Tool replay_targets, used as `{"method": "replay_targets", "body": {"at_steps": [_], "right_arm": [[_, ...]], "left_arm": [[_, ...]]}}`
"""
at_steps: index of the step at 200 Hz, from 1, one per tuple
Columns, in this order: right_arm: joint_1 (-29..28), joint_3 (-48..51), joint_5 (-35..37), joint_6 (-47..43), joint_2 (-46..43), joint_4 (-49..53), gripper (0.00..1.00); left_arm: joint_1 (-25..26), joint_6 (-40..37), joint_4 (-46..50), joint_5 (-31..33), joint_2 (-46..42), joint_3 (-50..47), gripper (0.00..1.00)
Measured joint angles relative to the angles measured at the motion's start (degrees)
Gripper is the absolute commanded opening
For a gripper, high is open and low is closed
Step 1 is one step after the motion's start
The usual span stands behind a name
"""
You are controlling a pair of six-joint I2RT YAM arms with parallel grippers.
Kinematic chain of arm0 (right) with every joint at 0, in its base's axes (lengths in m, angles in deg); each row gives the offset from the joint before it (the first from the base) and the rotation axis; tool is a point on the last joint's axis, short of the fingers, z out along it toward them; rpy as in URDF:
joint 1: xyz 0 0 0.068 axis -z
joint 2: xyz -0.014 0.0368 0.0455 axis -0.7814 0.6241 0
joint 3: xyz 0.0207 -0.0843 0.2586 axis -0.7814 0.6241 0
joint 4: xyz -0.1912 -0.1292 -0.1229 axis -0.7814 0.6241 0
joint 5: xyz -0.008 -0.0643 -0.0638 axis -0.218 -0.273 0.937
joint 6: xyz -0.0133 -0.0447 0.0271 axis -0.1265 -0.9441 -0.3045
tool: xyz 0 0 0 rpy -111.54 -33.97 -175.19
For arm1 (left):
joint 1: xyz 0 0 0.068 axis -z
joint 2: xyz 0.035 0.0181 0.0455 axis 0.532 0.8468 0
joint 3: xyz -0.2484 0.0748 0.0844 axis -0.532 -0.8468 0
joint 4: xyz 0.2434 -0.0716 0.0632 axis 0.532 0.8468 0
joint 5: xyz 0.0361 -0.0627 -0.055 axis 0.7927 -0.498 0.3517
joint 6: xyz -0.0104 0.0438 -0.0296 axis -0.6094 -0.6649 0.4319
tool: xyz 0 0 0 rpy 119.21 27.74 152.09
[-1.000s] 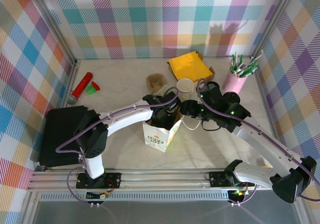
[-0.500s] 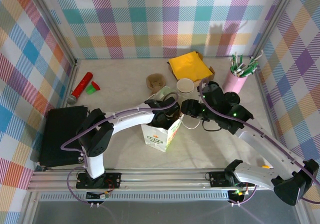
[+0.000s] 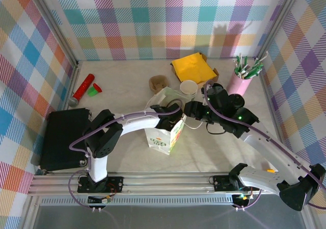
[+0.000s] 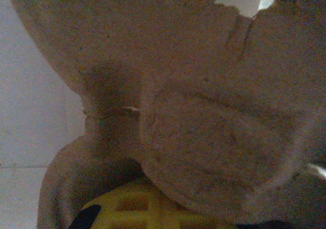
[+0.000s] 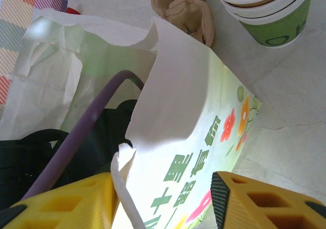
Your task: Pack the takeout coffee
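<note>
Right wrist view: right tool (image 5: 162, 188) half-open astride white paper bag (image 5: 193, 101) rim; left tool (image 3: 170, 116) closed inside, load unclear.

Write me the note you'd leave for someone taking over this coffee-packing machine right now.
Left tool: shut, pushed down into the mouth of the white paper bag. What it touches in there can't be made out.
Right tool: open, one finger on either side of the bag's rim.
The bag stands upright mid-table. The lidless cup stands just beyond it.
Done: bag opened, left arm reaching inside.
Unclear: whether the lidded coffee is in the bag, since the arm covers the opening.
Left: confirm the coffee is in, then pull both arms clear.
</note>
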Motion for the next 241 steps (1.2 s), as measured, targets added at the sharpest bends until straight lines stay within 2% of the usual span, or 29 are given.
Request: {"method": "replay_targets", "body": {"at_steps": [104,241], "right_arm": [[0.00,0.02,0.02,0.15,0.07,0.00,0.63],[-0.09,-0.44,-1.25,0.13,0.44,-1.77,0.62]], "left_arm": [[0.09,0.83,-1.05,-0.37,0.17,-0.50,0.00],[0.81,1.05,5.40,0.70,-5.20,3.30,0.00]]}}
